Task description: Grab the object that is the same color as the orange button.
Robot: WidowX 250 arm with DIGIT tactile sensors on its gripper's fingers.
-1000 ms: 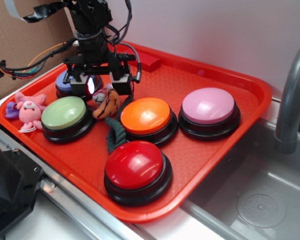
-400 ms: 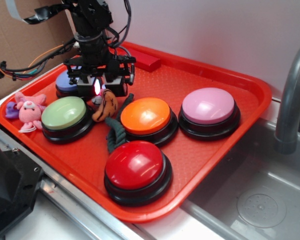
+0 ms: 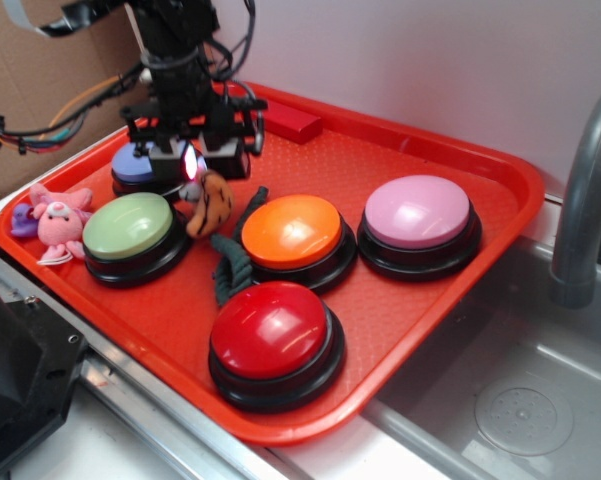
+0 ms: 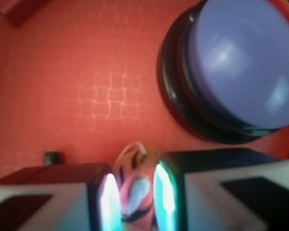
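Tiger (image 3: 212,203) hangs pinched by its head between the tool's (image 4: 133,195) narrowed pads, above the tray (image 3: 400,300) between the green button (image 3: 130,226) and orange button (image 3: 292,231). The grab looks made; its feet seem barely clear of the tray, so what's left is lifting it clear.

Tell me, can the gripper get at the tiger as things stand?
Probably yes: the gripper already has the tiger pinched between its fingers, and nothing blocks it.
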